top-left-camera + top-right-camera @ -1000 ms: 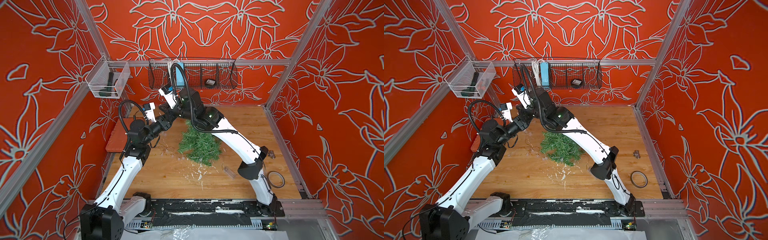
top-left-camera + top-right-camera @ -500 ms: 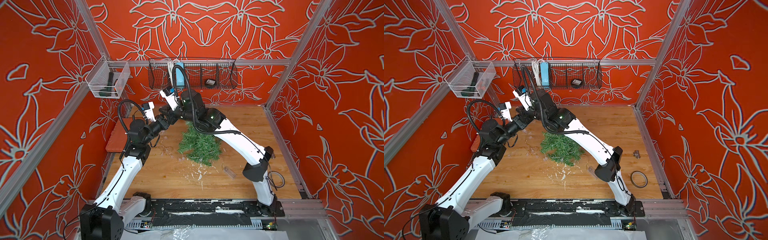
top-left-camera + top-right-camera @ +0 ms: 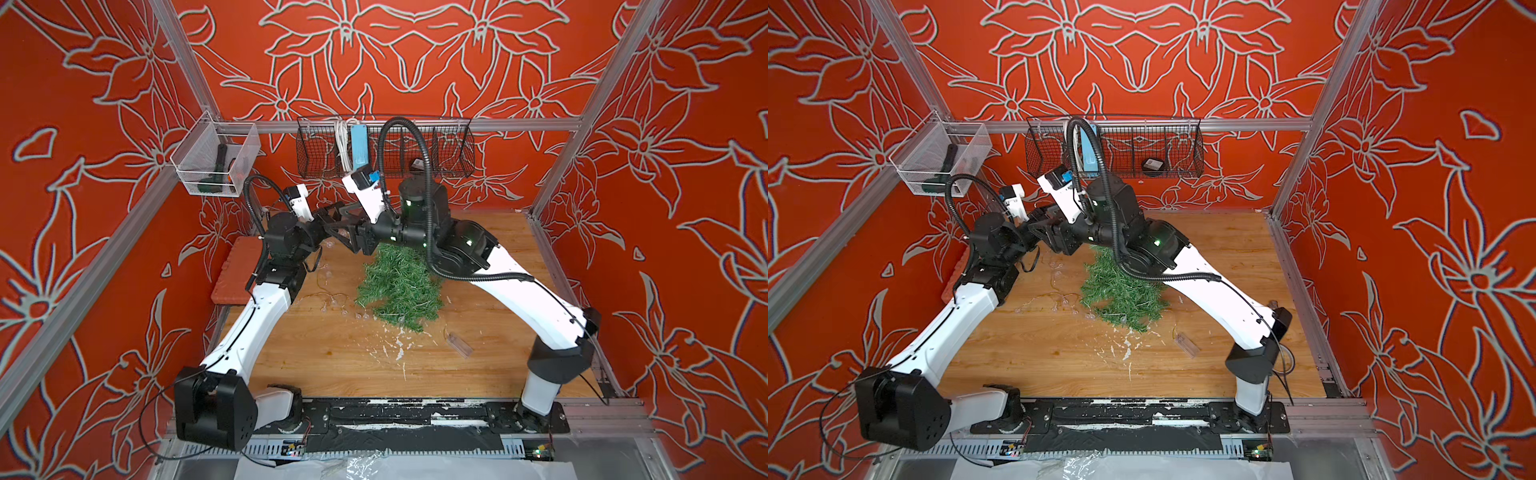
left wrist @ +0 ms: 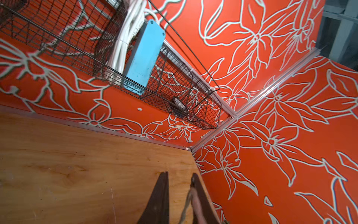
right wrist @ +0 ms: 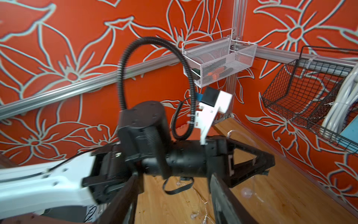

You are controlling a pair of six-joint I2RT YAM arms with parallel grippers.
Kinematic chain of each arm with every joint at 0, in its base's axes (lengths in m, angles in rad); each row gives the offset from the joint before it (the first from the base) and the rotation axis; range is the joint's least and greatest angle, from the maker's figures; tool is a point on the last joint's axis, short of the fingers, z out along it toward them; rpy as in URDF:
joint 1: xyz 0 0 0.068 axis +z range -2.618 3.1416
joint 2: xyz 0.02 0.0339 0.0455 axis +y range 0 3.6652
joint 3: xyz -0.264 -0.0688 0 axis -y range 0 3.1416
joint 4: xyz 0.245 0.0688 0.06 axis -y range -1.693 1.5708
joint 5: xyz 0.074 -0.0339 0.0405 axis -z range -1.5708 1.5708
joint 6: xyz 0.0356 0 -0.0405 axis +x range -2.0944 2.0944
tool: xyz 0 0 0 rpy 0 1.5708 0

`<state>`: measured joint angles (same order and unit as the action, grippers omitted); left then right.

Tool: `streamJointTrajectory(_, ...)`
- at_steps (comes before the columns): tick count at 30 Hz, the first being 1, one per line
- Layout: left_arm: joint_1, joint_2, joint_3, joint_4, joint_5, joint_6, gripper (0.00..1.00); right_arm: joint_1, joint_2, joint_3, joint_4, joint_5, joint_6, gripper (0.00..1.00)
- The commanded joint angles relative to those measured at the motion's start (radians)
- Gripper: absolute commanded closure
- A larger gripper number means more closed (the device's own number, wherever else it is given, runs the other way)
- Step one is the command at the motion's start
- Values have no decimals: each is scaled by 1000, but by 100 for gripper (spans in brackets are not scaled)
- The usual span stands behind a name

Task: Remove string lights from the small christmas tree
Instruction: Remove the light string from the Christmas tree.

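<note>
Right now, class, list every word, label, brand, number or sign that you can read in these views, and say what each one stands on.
No text can be read in any view.
Round black item in the wire basket: a pale label, too small to read.
Blue power strip: no print shows on the face in view.

Right arm point(image 3: 515, 291) hides part of the small christmas tree point(image 3: 397, 286).

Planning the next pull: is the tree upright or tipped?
Tipped: the small christmas tree lies flat on the wooden table.
</note>
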<state>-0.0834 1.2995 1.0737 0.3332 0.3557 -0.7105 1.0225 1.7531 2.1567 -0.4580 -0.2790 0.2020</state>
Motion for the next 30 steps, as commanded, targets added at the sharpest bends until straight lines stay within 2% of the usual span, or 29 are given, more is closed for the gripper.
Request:
streamJointTrajectory(1,22,50,59,9,-22,16,100,8,-73,-91,56,-25,16,39)
streamJointTrajectory(6,72,157,157,10,-46,5,100,26,-187,-243,86,-32,27,41)
streamJointTrajectory(10,125,250,243,-14,-71,-12,100,34,-301,-400,115,36,20,42)
streamJointTrajectory(15,196,294,271,-33,-105,-17,100,35,-405,-503,104,95,-5,44)
streamJointTrajectory(24,275,379,416,-173,-157,29,100,34,-475,-546,90,128,-21,45)
streamJointTrajectory(30,318,322,380,-184,-205,27,100,34,-502,-547,61,179,-43,44)
